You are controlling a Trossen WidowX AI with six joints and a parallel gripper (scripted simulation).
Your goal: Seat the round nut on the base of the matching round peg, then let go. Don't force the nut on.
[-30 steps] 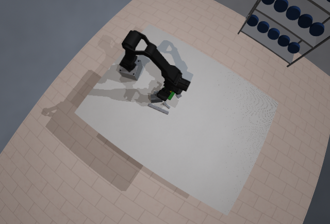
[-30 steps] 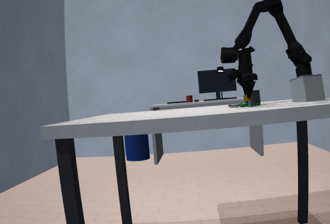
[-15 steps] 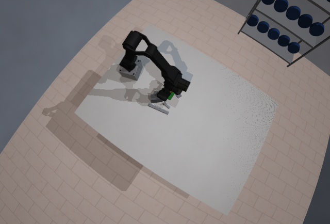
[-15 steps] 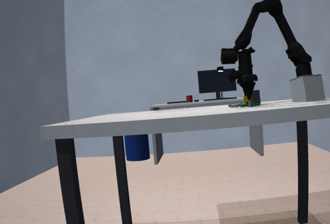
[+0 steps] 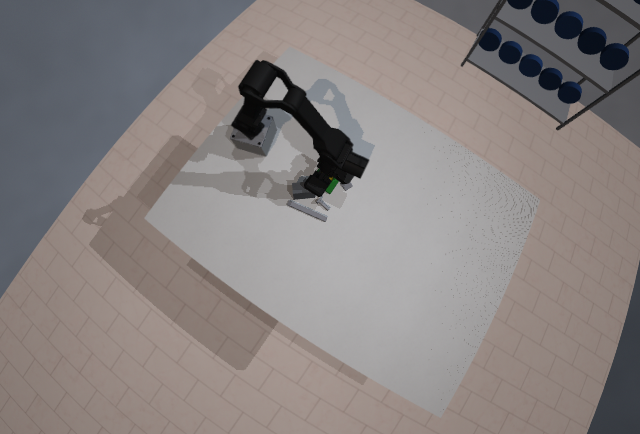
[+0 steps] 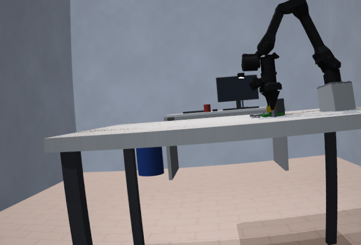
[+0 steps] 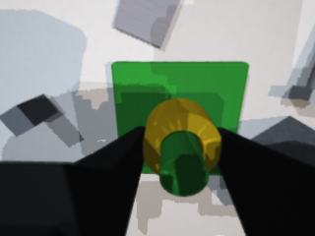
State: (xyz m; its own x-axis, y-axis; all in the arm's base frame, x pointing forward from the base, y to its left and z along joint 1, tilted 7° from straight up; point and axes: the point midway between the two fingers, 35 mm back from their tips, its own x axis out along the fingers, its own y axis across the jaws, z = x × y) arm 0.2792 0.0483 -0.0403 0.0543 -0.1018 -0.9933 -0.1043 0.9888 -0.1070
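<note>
In the wrist view my gripper [image 7: 179, 134] is shut on the yellow round nut [image 7: 181, 134], one black finger on each side. The green round peg [image 7: 183, 167] passes up through the nut's hole, and its top stands above the nut. The peg's flat green base [image 7: 179, 93] lies under the nut on the white table. How far the nut is above the base I cannot tell. In the top view the gripper [image 5: 320, 183] points down over the green base [image 5: 331, 186]. In the exterior view the yellow nut [image 6: 271, 109] shows between the fingertips, just above the green base [image 6: 272, 114].
Grey blocks lie around the base: one behind [image 7: 145, 17], one at the left [image 7: 41, 118], dark ones at the right [image 7: 290, 130]. A long grey bar [image 5: 307, 210] and a small grey part [image 5: 322, 204] lie nearby. The arm's grey pedestal [image 5: 253, 135] stands behind.
</note>
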